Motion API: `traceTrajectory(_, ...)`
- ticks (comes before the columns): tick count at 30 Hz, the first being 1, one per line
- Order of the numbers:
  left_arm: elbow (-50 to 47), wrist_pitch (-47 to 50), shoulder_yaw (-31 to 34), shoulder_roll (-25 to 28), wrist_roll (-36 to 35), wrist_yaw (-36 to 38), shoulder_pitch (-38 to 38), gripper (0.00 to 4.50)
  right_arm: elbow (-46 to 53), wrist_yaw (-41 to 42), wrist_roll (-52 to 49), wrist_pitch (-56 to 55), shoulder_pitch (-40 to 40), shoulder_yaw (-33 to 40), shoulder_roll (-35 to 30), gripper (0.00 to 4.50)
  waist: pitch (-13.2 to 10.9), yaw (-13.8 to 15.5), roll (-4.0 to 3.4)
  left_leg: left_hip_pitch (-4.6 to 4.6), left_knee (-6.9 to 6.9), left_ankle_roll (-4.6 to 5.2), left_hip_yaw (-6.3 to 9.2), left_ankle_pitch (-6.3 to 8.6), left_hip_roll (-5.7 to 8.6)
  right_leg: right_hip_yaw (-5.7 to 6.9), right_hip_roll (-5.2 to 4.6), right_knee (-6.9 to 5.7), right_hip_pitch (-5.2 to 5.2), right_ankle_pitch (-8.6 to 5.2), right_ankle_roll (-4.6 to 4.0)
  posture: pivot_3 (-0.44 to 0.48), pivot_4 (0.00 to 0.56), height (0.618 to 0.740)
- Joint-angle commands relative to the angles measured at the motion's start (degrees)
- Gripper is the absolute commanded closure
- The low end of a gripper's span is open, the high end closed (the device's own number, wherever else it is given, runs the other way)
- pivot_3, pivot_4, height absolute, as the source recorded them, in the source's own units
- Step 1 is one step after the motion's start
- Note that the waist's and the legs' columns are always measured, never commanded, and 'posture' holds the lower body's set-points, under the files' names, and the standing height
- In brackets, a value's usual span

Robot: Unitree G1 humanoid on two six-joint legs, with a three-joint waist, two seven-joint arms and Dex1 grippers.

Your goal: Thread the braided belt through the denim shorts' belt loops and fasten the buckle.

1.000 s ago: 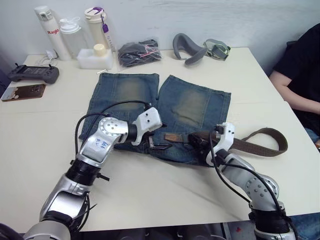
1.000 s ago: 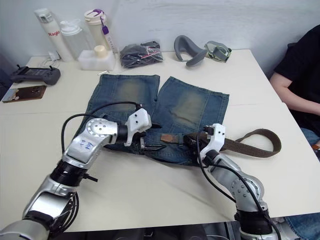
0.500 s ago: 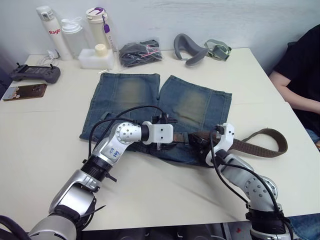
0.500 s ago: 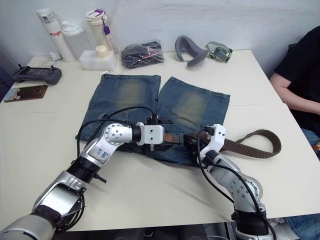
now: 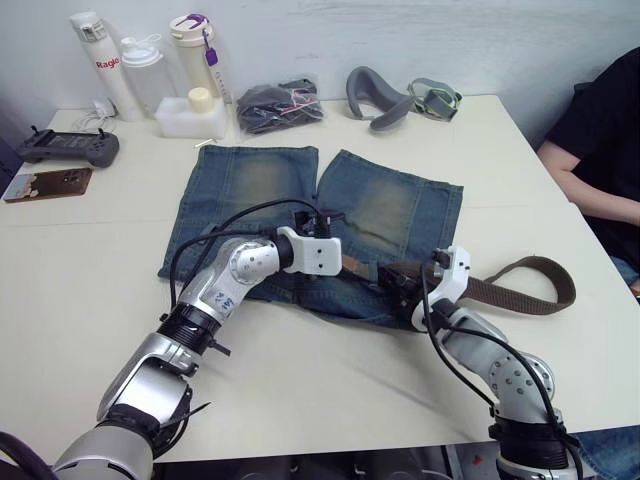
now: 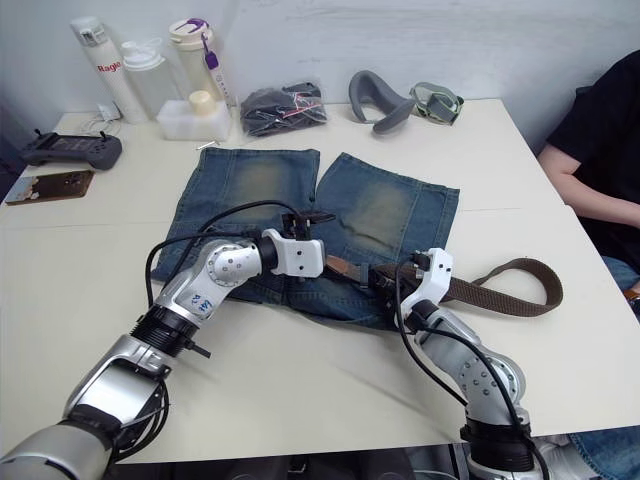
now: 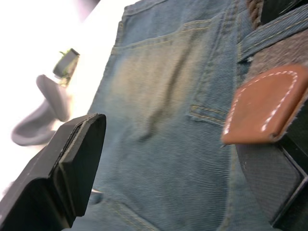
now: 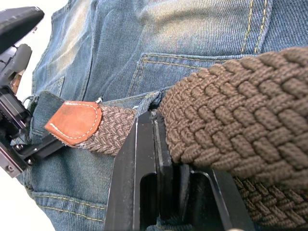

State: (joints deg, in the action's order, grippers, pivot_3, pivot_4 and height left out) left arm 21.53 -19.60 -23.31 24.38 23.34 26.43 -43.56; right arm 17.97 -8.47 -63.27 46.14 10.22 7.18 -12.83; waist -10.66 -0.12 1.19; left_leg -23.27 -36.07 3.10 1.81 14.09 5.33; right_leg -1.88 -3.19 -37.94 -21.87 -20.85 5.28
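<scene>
I see the right gripper [image 8: 159, 192] clamped on the braided belt [image 8: 231, 125] at the waistband of the denim shorts [image 5: 380, 215] — its tan tip [image 8: 74, 122] emerges from a belt loop. The left gripper [image 6: 305, 250] has jaws spread beside that tip. The shorts lie flat mid-table [image 5: 80, 330].

It looks like an office or lab workroom: a plain cream bench [image 5: 90, 250] against a bare pale wall, with drink bottles [image 5: 150, 70], a handheld controller [image 5: 65, 147] and a phone [image 5: 45, 184] (far left), and a seated person [image 5: 600, 150] at right.
</scene>
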Motion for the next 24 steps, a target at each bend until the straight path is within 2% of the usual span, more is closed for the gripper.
traceTrajectory(1, 1.4, -3.1, 0.1, 0.1, -0.3, 0.4, 0.6, 0.96, 1.4, 0.3, 0.6, 0.5, -0.5, 0.3, 0.5, 4.50, 0.0, 0.0, 0.00, 0.00, 0.00, 0.00, 0.00, 0.00, 0.00, 0.00, 0.00, 0.00, 0.00, 0.00, 0.00, 0.000, 0.150, 0.740)
traceTrajectory(5, 1.7, -5.6, -0.5, -0.2, -0.8, 2.1, 1.2, 2.57, 1.4, 0.5, 1.0, 0.7, -0.4, 0.5, 0.8, 4.50, 0.0, 0.0, 0.00, 0.00, 0.01, 0.00, 0.00, 0.00, 0.00, 0.00, 0.00, 0.00, -0.02, 0.00, 0.00, 0.000, 0.150, 0.740)
traceTrajectory(9, 2.1, -8.4, -1.0, -0.2, -0.5, 3.4, 1.8, 4.44, 1.3, 0.5, 1.4, 0.7, -0.3, 0.7, 0.8, 4.50, 0.0, 0.0, 0.00, -0.01, 0.00, 0.00, 0.00, 0.00, 0.00, 0.01, 0.00, 0.00, -0.01, 0.00, 0.00, 0.000, 0.150, 0.740)
traceTrajectory(16, 3.7, -10.2, -0.3, -0.4, -0.6, 3.6, 1.7, 4.48, 1.1, -0.2, -0.7, 1.7, -0.1, 1.8, 1.7, 4.50, 0.0, 0.0, 0.01, 0.00, 0.00, 0.01, 0.00, 0.01, 0.00, 0.01, 0.00, 0.00, 0.00, 0.00, 0.00, 0.000, 0.150, 0.740)
traceTrajectory(21, 4.8, -9.7, 0.5, -0.7, -2.1, 4.8, 1.4, 4.50, 6.2, 1.4, -4.7, 3.6, -2.6, 5.0, -1.9, 2.48, 0.0, 0.1, 0.01, -0.02, 0.01, 0.02, 0.00, 0.01, 0.00, 0.01, -0.01, 0.01, -0.01, 0.00, 0.00, 0.000, 0.150, 0.740)
traceTrajectory(22, 4.9, -9.2, 0.8, -1.0, -2.8, 5.4, 1.3, 4.50, 7.9, 2.3, -4.3, 3.6, -3.3, 5.5, -3.6, 1.82, 0.0, 0.1, 0.01, -0.03, 0.01, 0.02, 0.00, 0.01, 0.00, 0.01, -0.01, 0.01, -0.02, 0.00, 0.00, 0.000, 0.150, 0.740)
traceTrajectory(24, 4.8, -7.2, 1.6, -1.9, -5.5, 7.7, 1.1, 4.50, 14.1, 8.2, -1.6, 3.7, -4.2, 4.3, -10.1, 1.07, 0.0, 0.2, -0.04, -0.07, -0.03, 0.04, -0.01, 0.02, 0.02, 0.01, -0.02, 0.05, -0.02, 0.00, 0.00, 0.000, 0.150, 0.740)
